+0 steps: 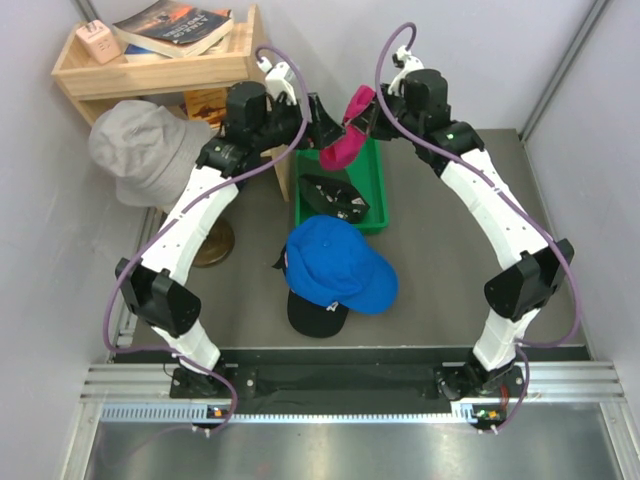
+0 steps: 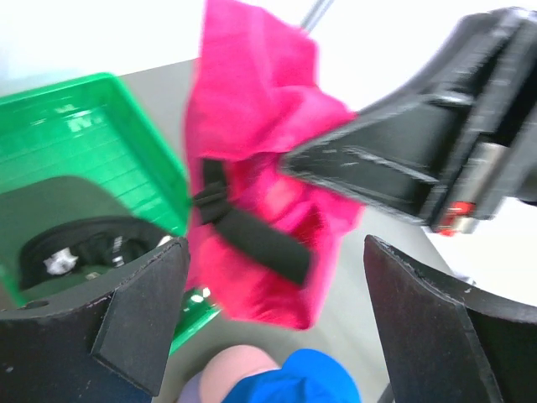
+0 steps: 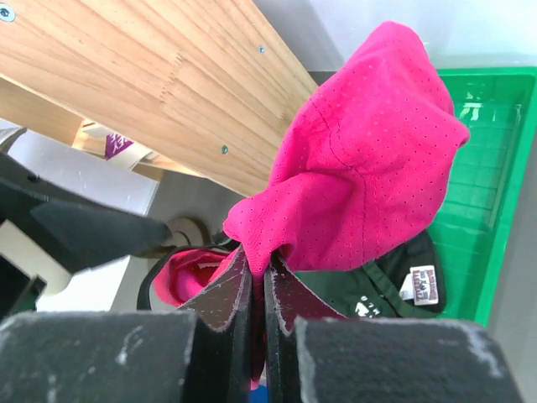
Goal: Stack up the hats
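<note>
My right gripper (image 3: 260,264) is shut on a fold of the magenta hat (image 3: 369,159), which hangs above the far end of the green bin (image 1: 378,190). In the top view the magenta hat (image 1: 345,138) dangles between my right gripper (image 1: 362,112) and my left gripper (image 1: 318,120). My left gripper (image 2: 273,252) stands open, the magenta hat (image 2: 260,168) just beyond its fingers and not touching them. A dark green hat (image 1: 335,198) lies in the bin. The bright blue hat (image 1: 340,262) tops a pile in front of the bin, over the black hat (image 1: 318,315). A pink hat (image 2: 231,365) peeks from under the blue one.
A wooden shelf (image 1: 160,65) with books stands at the back left, close to the left arm. A grey bucket hat (image 1: 140,150) sits on a stand with a round base (image 1: 212,245) left of the bin. Walls close in both sides.
</note>
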`<control>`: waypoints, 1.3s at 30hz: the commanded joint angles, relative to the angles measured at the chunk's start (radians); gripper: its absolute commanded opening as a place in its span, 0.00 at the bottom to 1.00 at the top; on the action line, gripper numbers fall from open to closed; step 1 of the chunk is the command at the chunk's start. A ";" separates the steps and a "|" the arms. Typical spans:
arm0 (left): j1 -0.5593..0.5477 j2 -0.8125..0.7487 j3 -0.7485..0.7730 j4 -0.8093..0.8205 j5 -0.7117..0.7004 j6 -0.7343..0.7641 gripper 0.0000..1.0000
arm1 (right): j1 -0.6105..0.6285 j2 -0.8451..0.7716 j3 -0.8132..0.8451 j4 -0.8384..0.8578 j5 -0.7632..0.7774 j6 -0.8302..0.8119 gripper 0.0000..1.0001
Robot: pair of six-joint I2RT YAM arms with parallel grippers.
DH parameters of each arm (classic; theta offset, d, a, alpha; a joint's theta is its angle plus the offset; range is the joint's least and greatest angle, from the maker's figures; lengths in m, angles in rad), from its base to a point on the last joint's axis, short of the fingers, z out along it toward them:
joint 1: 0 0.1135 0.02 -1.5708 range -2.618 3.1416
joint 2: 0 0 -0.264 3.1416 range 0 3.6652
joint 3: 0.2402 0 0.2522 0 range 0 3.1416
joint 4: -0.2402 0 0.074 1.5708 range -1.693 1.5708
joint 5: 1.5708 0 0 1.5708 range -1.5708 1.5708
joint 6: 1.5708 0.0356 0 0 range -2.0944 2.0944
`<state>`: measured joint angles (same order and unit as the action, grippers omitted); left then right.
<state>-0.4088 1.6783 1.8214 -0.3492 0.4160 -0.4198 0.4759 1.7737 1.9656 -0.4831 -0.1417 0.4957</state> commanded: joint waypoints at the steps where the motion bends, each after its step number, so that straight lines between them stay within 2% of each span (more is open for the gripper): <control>1: -0.070 -0.031 -0.014 0.108 0.011 -0.013 0.89 | 0.020 -0.045 0.024 0.009 0.016 0.038 0.00; 8: -0.131 -0.008 0.003 -0.023 -0.120 0.084 0.88 | 0.026 -0.045 0.030 0.003 0.016 0.096 0.00; 12: -0.163 0.001 0.026 -0.099 -0.312 0.153 0.87 | 0.026 -0.045 0.044 -0.006 0.013 0.121 0.00; 15: -0.182 0.009 0.032 -0.116 -0.406 0.187 0.85 | 0.024 -0.037 0.067 -0.017 0.005 0.139 0.00; 21: -0.196 0.035 0.044 -0.083 -0.421 0.208 0.75 | 0.024 -0.036 0.073 -0.002 -0.015 0.181 0.00; 25: -0.199 0.046 0.026 -0.033 -0.382 0.178 0.56 | 0.024 -0.031 0.078 0.006 -0.021 0.204 0.00; 27: -0.199 0.049 0.022 -0.017 -0.370 0.171 0.20 | 0.024 -0.033 0.076 0.009 -0.021 0.207 0.00; 28: -0.199 0.049 0.024 -0.017 -0.370 0.162 0.08 | 0.023 -0.034 0.073 0.005 -0.018 0.202 0.01; 29: -0.199 0.046 0.029 -0.016 -0.371 0.158 0.00 | 0.020 -0.036 0.069 0.006 -0.016 0.201 0.03; 32: -0.199 0.026 0.044 -0.002 -0.372 0.148 0.00 | 0.000 -0.046 0.030 0.024 -0.033 0.204 0.08; 34: -0.197 0.017 0.076 0.006 -0.362 0.127 0.00 | -0.016 -0.060 -0.007 0.037 -0.055 0.211 0.16; 39: -0.197 0.038 0.150 0.010 -0.197 0.029 0.00 | -0.085 -0.135 -0.071 0.034 -0.042 0.187 0.15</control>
<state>-0.6056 1.7271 1.8767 -0.4194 0.0872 -0.2977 0.4465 1.7538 1.9339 -0.4934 -0.1883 0.6998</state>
